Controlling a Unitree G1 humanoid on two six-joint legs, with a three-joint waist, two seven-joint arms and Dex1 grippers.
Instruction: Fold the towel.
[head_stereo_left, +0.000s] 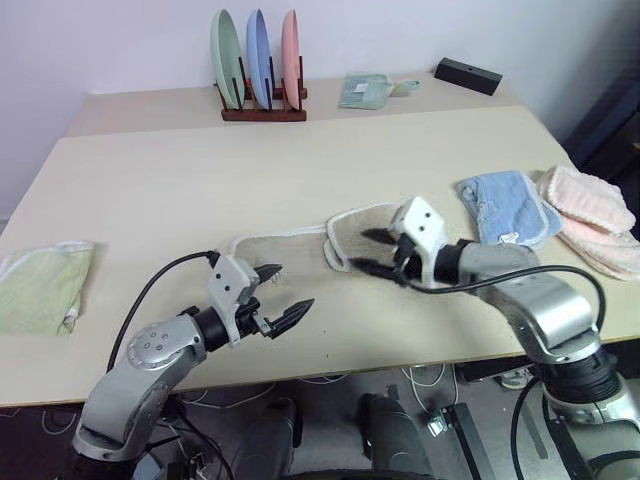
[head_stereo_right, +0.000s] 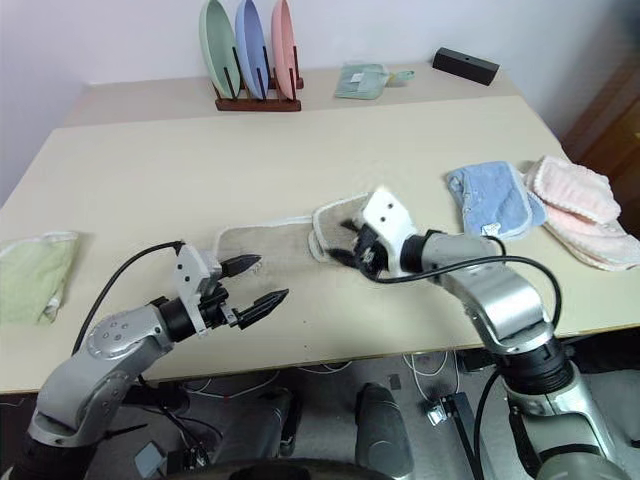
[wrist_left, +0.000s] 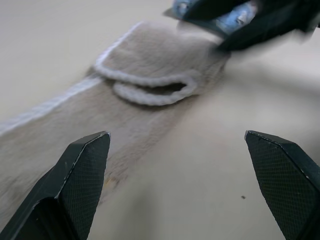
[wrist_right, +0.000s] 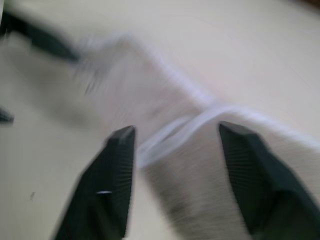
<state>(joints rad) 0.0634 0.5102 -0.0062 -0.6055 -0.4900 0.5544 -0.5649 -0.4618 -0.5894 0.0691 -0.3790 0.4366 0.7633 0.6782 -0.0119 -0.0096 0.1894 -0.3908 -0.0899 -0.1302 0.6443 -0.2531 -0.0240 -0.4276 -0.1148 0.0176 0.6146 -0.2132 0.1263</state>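
Beige terry, the towel (head_stereo_left: 300, 247) lies mid-table as a long strip, its right end folded over. Right gripper (head_stereo_left: 378, 250), jaws parted and empty, hovers over that fold. Left gripper (head_stereo_left: 283, 296), spread wide, waits at seven o'clock.

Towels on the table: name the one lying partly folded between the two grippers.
The beige towel, white-corded, with its right end doubled over; the green, blue and pink ones lie off to the sides.

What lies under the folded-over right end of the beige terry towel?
The beige terry towel has its right flap lying on its own lower layer; anything beneath that is covered.
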